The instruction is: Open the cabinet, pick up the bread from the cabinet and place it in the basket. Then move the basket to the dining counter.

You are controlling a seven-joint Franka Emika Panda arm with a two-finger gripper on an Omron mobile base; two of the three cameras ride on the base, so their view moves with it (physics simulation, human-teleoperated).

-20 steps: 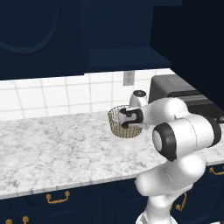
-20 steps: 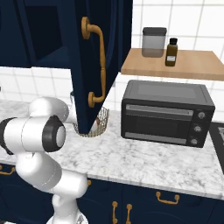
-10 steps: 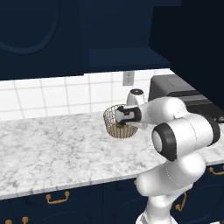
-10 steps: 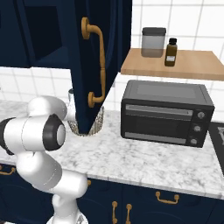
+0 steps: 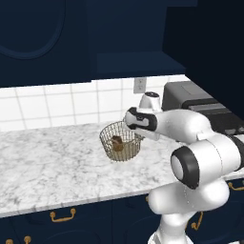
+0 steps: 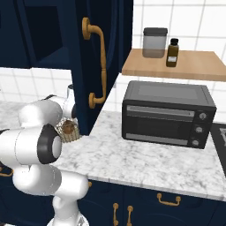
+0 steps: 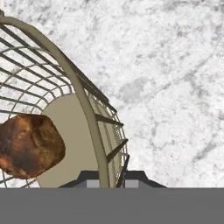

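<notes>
The basket (image 5: 121, 141) hangs clear of the marble worktop (image 5: 52, 164) with the bread (image 7: 29, 145) inside on its base. The gripper (image 7: 106, 176) has its jaws closed on the basket's rim at its 3 o'clock side. Thin wire: probably light and slightly springy, so carry level.

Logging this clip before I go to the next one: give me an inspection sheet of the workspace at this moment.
Surface: marble worktop above brass-handled drawers.
Job's things: bread inside basket; basket lifted off the worktop; cabinet door open.
Clutter: toaster oven; jar and bottle on wooden shelf.
Grippers: gripper clamped on the basket rim.
Cables: nothing seen.
Surroundings: white tiled wall, wall outlet.
</notes>
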